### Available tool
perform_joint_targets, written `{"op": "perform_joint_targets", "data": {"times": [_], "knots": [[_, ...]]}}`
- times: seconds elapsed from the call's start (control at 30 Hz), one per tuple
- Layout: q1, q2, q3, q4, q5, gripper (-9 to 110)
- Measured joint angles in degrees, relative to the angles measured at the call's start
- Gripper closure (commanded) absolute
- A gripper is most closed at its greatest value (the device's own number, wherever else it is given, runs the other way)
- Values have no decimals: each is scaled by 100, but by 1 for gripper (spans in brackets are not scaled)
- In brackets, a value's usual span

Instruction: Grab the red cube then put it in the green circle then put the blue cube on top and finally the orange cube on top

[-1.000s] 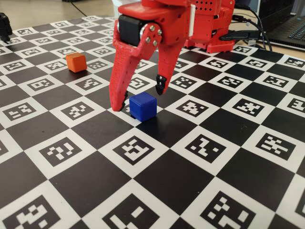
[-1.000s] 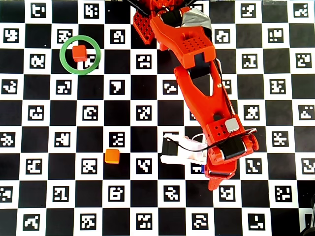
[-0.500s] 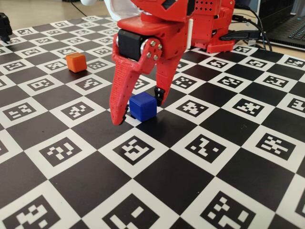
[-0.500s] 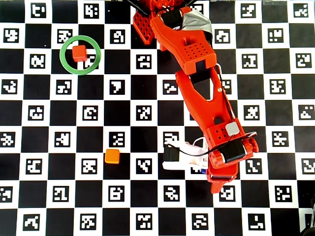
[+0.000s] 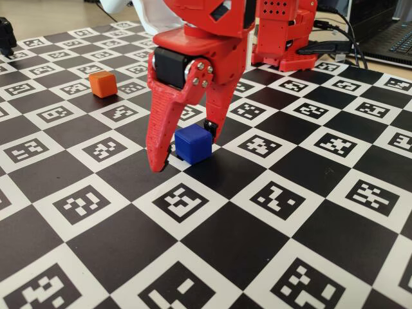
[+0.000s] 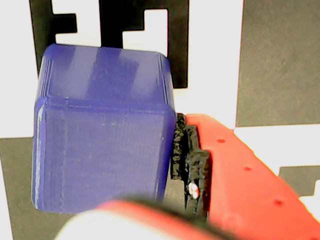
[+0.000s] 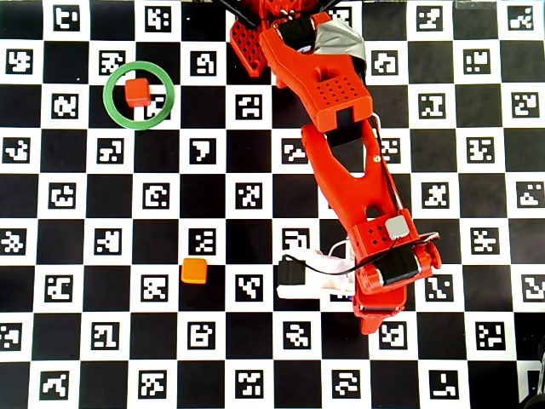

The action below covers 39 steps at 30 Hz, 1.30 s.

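Note:
The blue cube [image 5: 193, 143] [image 6: 100, 135] rests on the checkered mat. My red gripper [image 5: 185, 147] is open and straddles it. One finger [image 5: 159, 138] stands just left of the cube with a thin gap; the black pad of the other [image 6: 192, 160] lies against the cube's right side in the wrist view. From overhead the arm [image 7: 358, 196] hides the blue cube. The red cube [image 7: 136, 91] sits inside the green circle [image 7: 107, 95] at the upper left. The orange cube [image 7: 194, 271] [image 5: 102, 84] stands alone, left of the gripper.
The arm's base [image 5: 283, 32] stands at the far edge of the marker board. A laptop [image 5: 393, 38] and cables lie beyond it to the right. A small black object [image 5: 5, 35] sits at the far left edge.
The gripper has come lower over the blue cube and its fingers have narrowed around it. None of the cubes has moved.

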<state>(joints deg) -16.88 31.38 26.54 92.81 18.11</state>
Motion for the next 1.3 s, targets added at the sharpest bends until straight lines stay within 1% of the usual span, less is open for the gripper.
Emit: {"op": "perform_joint_targets", "data": {"times": [0.13,0.27,0.4,0.87,1.07,1.3], "knots": [[0,0,0,0,-97,69],[0,0,0,0,-123,85],[0,0,0,0,-123,92],[0,0,0,0,-132,95],[0,9,0,237,-378,95],[114,809,756,246,-721,95]]}}
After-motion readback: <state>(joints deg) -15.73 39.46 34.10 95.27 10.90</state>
